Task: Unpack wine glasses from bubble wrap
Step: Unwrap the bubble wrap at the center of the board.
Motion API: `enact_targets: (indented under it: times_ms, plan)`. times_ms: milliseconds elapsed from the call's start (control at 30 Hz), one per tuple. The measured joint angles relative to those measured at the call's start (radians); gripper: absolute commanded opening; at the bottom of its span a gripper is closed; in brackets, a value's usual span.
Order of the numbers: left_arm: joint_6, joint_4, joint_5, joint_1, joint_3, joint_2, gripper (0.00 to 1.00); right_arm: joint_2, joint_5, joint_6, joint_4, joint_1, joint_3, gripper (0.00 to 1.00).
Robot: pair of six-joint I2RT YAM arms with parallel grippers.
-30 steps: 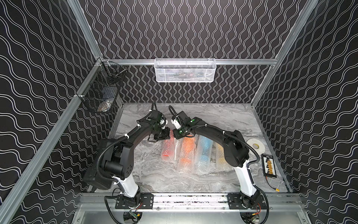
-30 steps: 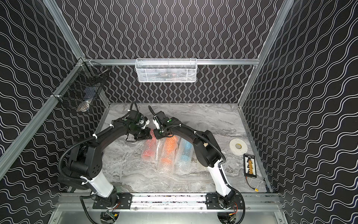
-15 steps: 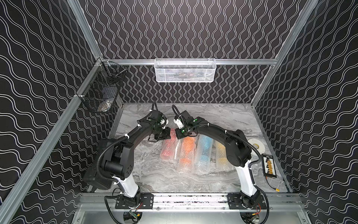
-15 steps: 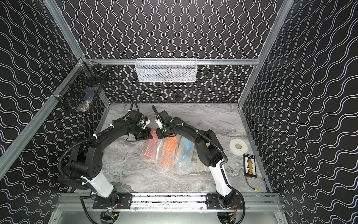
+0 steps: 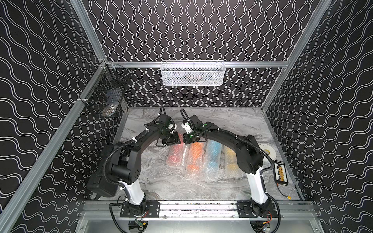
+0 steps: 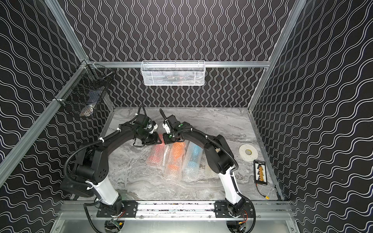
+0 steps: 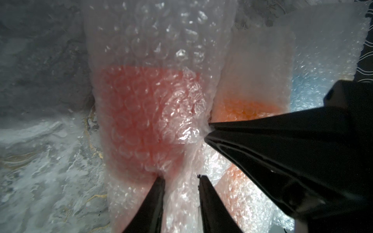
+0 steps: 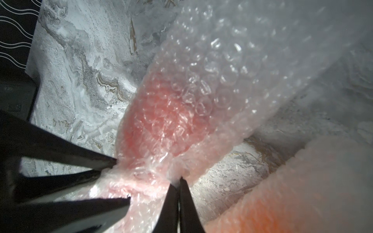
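Lying lengthwise on the grey marbled bench [image 5: 232, 121], clear dimpled bubble wrap [image 7: 161, 40] round the red plastic goblet [image 7: 141, 113] is pinched at its far end by the closed right pincer [image 8: 178, 181], left pincer [image 7: 180, 177] part-open astride it.

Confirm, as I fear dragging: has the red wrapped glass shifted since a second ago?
Yes, slightly: the red glass has shifted, still beside the orange glass.

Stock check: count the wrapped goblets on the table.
4, in bubble wrap, in a row from the robot's left: red goblet, orange goblet, light blue goblet, yellow goblet partly behind the right arm.
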Motion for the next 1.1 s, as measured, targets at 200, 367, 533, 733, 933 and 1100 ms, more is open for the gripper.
enact_targets:
  times_ms: [200, 367, 533, 733, 933, 1100]
  plan:
    - [0.0, 0.002, 0.0, 0.0, 0.018, 0.023, 0.2, -0.003, -0.005, 0.003, 0.0, -0.001, -0.001, 0.06]
    - [0.002, -0.005, -0.012, 0.0, 0.028, 0.033, 0.02, -0.003, -0.007, 0.003, 0.0, -0.003, 0.0, 0.06]
    - [0.012, -0.006, -0.017, 0.0, 0.028, 0.033, 0.0, -0.003, -0.019, 0.003, 0.003, -0.017, -0.003, 0.06]
    - [0.023, -0.007, -0.024, -0.002, 0.029, 0.032, 0.0, -0.007, -0.041, 0.007, 0.012, -0.035, -0.016, 0.06]
    - [0.026, -0.01, -0.031, -0.002, 0.031, 0.032, 0.0, -0.01, -0.048, 0.008, 0.022, -0.042, -0.021, 0.06]
    - [0.027, -0.016, -0.045, -0.002, 0.035, 0.032, 0.0, -0.013, -0.056, 0.015, 0.032, -0.044, -0.025, 0.06]
